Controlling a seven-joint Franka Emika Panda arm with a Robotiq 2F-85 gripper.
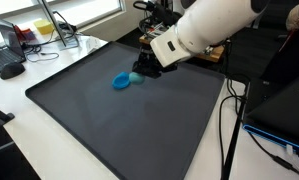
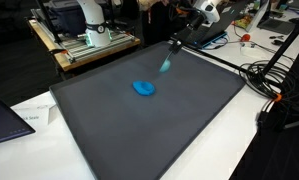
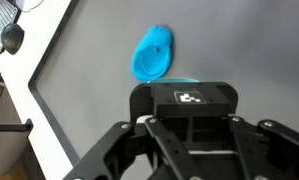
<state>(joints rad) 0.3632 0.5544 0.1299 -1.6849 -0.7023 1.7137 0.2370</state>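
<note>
A bright blue rounded object (image 1: 122, 81) lies on the dark grey mat (image 1: 99, 120) and shows in both exterior views (image 2: 143, 88). In the wrist view it lies (image 3: 152, 52) just beyond the black gripper body. My gripper (image 1: 144, 68) hangs from the white arm close beside the object, well above the mat. In an exterior view a thin light-blue strip (image 2: 166, 65) shows under the gripper, and a teal edge (image 3: 179, 79) shows at the gripper body in the wrist view. I cannot tell what it is. The gripper is in frame in both exterior views.
The mat (image 2: 169, 130) covers most of a white table (image 1: 49, 150). A laptop, mouse and clutter (image 1: 14, 50) sit at one table end. Cables (image 2: 274, 85) run along the table beside the mat. My arm's base stands on a wooden bench (image 2: 89, 40).
</note>
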